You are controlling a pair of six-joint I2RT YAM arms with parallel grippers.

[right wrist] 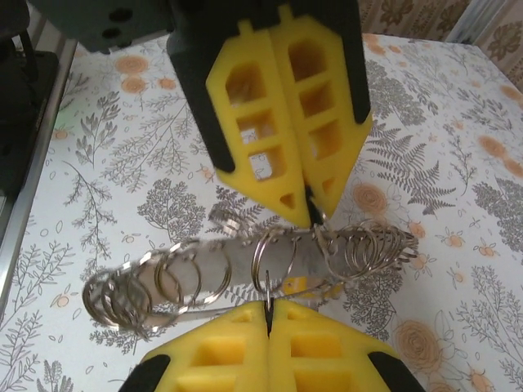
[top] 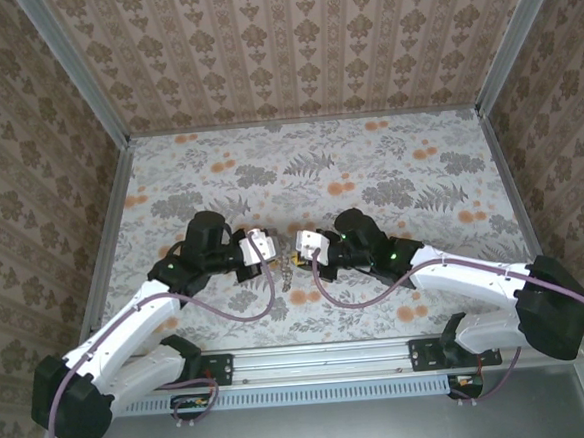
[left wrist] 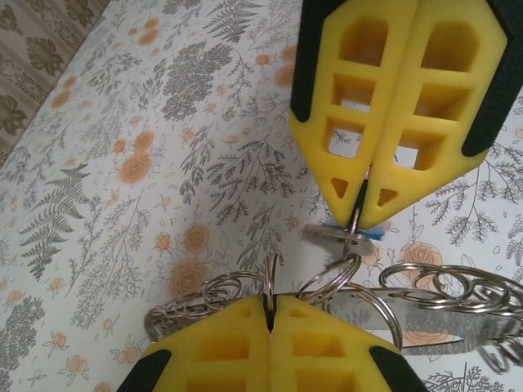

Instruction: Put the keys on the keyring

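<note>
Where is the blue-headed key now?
In the left wrist view, the blue-headed key hangs at centre-right, directly under the tips of the shut right gripper and just above the keyring.

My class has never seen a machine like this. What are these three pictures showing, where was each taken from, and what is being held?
The left arm and right arm are robot arms bolted at a flower-patterned table. One picture looks down from above; the other two come from cameras on the wrists, so the yellow pads at the bottom are that arm's own fingers. The left gripper and right gripper are shut, each pinching the keyring, a shiny metal strip strung with many silver rings. A blue-headed key hangs by the right gripper's tips.
</note>
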